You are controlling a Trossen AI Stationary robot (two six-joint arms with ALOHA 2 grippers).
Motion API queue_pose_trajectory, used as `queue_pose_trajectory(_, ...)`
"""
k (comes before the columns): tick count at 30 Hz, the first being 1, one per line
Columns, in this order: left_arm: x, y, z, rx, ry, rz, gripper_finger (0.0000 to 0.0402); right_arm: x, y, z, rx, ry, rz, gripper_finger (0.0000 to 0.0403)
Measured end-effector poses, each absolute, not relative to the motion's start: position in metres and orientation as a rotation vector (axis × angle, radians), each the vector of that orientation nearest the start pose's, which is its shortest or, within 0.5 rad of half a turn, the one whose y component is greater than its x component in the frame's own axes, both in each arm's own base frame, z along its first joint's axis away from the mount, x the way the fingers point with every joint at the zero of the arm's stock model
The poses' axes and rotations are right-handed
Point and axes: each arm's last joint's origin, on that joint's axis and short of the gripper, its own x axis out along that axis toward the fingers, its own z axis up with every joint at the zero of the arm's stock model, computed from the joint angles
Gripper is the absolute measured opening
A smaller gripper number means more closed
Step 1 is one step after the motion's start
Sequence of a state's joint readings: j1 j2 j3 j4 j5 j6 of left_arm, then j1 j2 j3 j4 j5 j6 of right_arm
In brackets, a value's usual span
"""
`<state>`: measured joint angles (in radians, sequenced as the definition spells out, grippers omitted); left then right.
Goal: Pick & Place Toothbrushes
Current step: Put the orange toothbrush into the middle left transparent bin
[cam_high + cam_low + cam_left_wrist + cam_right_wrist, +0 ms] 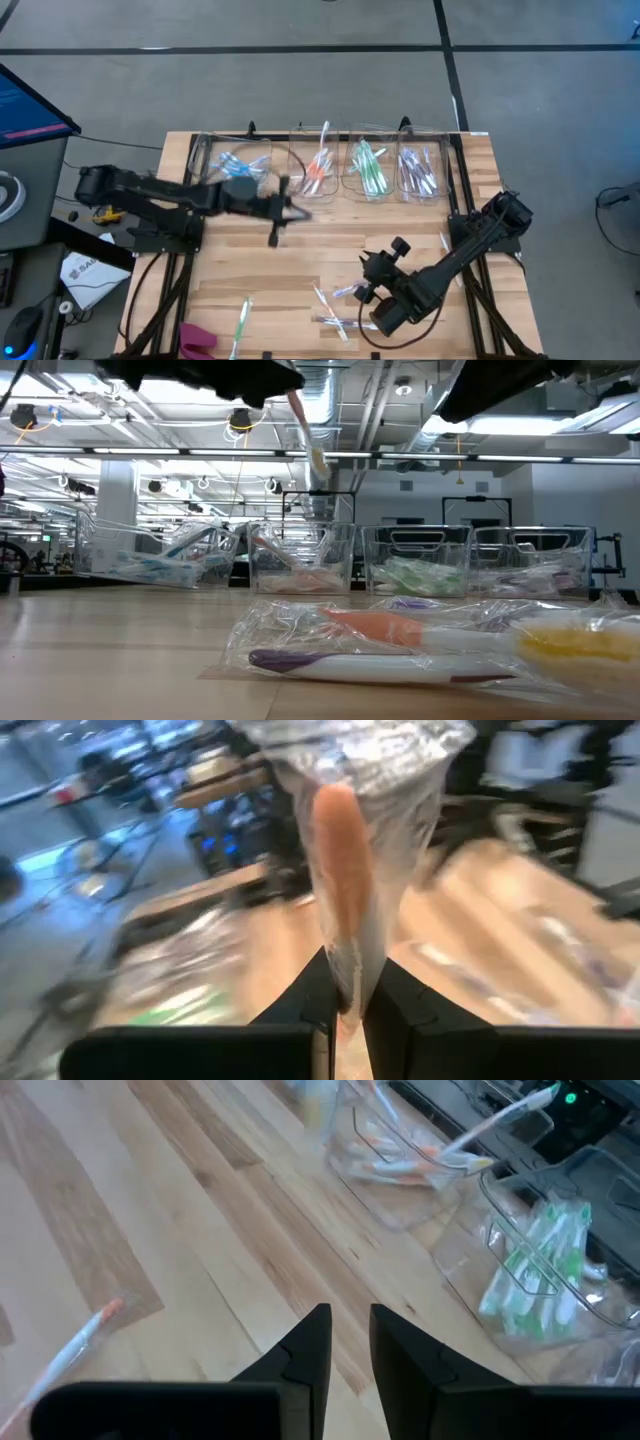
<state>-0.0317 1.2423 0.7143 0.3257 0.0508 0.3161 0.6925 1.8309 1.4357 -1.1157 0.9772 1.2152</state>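
My left gripper [295, 210] reaches in from the table's left, above the middle of the table, and is shut on an orange toothbrush [338, 850] in a clear wrapper. My right gripper [378, 268] hangs over the near right part of the table. Its fingers [350, 1320] stand slightly apart with nothing between them and point toward the far bins. Loose wrapped toothbrushes [335, 298] lie flat on the wood below and beside it. A green one [241, 322] lies near the front left. My left gripper pinches the wrapped toothbrush by one end [346, 992] between its two fingers. The fingers come almost level from the table's left and lie along the brush. The brush sticks out ahead of the fingertips, lifted clear of the table, and slants downward in the low view [308, 435].
Four clear bins stand in a row at the far edge, holding blue [240, 165], orange [318, 170], green [368, 170] and purple [418, 170] toothbrushes. A pink object [195, 338] lies at the front left. Bare wood lies between the bins and the loose brushes.
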Motion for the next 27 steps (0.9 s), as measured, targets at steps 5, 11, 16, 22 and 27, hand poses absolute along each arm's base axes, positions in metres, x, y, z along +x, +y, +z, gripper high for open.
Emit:
queue_pose_trajectory(5, 0.272, 0.033, 0.305, 0.353, 0.178, 0.044, 0.0019, 0.279, 0.201, 0.236, -0.003, 0.650, -0.727, 0.0065)
queue_pose_trajectory(11, 0.266, 0.090, 0.310, 0.336, 0.210, 0.248, 0.0020, 0.281, 0.202, 0.234, 0.006, 0.642, -0.724, 0.0065)
queue_pose_trajectory(16, 0.268, 0.126, 0.289, 0.309, 0.289, 0.346, 0.0020, 0.281, 0.202, 0.234, 0.009, 0.640, -0.722, 0.0065)
queue_pose_trajectory(22, 0.286, 0.147, 0.260, 0.415, 0.348, 0.371, 0.0020, 0.281, 0.202, 0.234, 0.009, 0.640, -0.723, 0.0065)
queue_pose_trajectory(27, 0.293, 0.154, 0.247, 0.527, 0.427, 0.463, 0.0028, 0.281, 0.202, 0.234, 0.009, 0.640, -0.723, 0.0065)
